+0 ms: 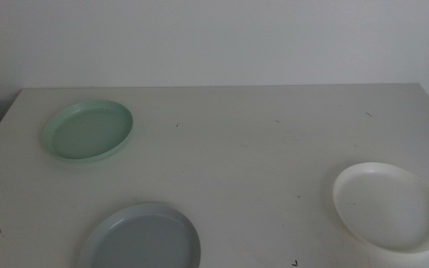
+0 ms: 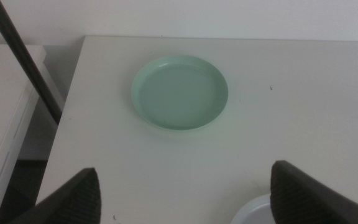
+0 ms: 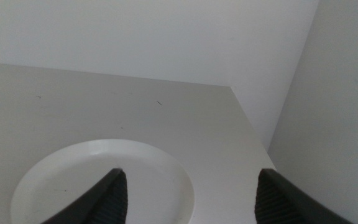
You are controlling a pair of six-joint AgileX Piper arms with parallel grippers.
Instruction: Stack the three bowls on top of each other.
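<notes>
Grey-blue bowl (image 1: 140,238) nearest, front-left on table (image 1: 237,149). White bowl (image 1: 389,206) front-right, mint bowl (image 1: 89,131) back-left; all well apart, unstacked. Left gripper (image 2: 185,190) & right gripper (image 3: 188,193): jaws wide apart, holding nothing.

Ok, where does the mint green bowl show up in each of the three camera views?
Middle view: the mint green bowl sits at the upper left, on the table's far left part.
Left wrist view: it lies at the picture's centre, beyond the open left claw.
Right wrist view: not in it; only the white bowl shows.
Shared landmark: the table's far edge against the wall, seen in all three.
</notes>
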